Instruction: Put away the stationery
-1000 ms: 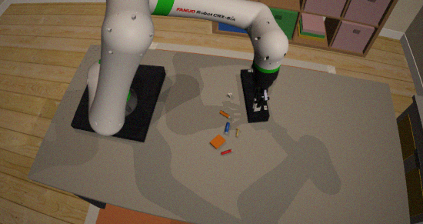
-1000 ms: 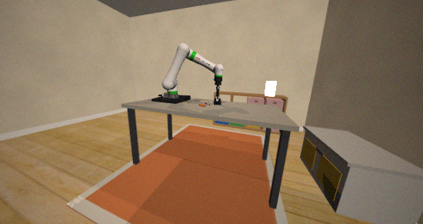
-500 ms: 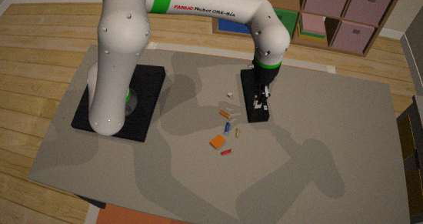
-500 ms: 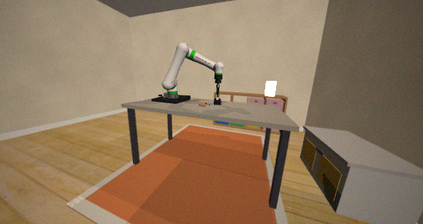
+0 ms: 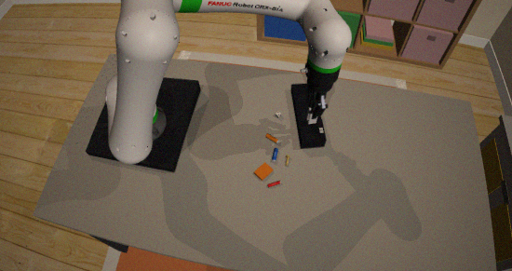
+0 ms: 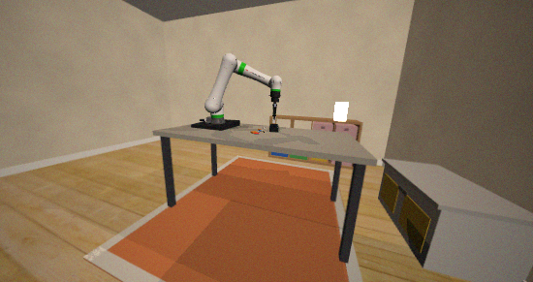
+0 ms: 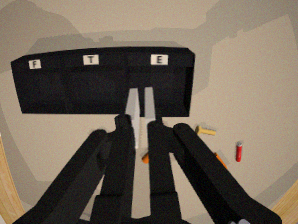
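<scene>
Claw (image 5: 313,118) hangs over the black bin row (image 5: 311,138), fingers drawn together, nothing seen between them. The stationery is on the table (image 5: 396,178), all on the base side of the bins. Nearest is an orange marker (image 5: 271,138), long axis slanting towards the bins. Further out lie a blue piece (image 5: 276,155) and a red piece (image 5: 274,183). Bin tags read "T" (image 7: 91,60) and "E" (image 7: 158,59); a third reads "F". Arm reads "FANUC Robot CRX-5iA" (image 5: 244,6).
</scene>
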You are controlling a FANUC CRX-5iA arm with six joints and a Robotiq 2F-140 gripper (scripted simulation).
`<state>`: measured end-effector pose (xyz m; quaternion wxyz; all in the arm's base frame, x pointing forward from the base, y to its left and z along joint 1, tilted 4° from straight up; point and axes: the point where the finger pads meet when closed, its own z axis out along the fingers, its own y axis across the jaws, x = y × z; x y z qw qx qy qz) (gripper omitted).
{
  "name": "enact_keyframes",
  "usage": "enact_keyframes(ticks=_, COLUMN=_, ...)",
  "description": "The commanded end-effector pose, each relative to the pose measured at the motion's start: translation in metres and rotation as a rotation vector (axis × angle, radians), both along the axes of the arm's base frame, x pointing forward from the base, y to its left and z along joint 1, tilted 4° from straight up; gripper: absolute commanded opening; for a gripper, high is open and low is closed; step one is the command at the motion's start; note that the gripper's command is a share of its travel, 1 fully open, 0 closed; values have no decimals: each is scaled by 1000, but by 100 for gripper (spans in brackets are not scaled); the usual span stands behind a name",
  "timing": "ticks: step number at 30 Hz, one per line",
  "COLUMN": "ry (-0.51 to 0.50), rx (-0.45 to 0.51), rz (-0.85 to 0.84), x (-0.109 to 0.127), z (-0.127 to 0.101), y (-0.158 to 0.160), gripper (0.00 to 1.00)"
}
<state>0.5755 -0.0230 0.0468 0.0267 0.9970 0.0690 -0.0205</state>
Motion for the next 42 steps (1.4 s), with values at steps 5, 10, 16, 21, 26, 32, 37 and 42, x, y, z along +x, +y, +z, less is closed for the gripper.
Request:
enact_keyframes(ticks=5, ry=-1, rx=0, rz=0, x=-1, z=-2, y=41, gripper=5)
enact_keyframes(ticks=10, ry=-1, rx=0, rz=0, x=-2, z=-3, y=61, gripper=5)
enact_keyframes(ticks=16, ry=-1, rx=0, rz=0, x=-2, z=-4, y=70, gripper=5)
enact_keyframes(ticks=21, ry=-1, rx=0, rz=0, x=-2, z=-12, y=70, gripper=5)
enact_keyframes(ticks=26, ry=-1, rx=0, rz=0, x=-3, z=-25, y=69, gripper=5)
enact_keyframes(ticks=32, ry=-1, rx=0, rz=0, x=-3, z=-36, y=68, gripper=5)
enact_keyframes(ticks=37, ry=-1, rx=0, rz=0, x=-4, z=-49, y=68, gripper=5)
enact_keyframes(ticks=42, ry=-1, rx=0, rz=0, x=-4, z=-62, y=67, gripper=5)
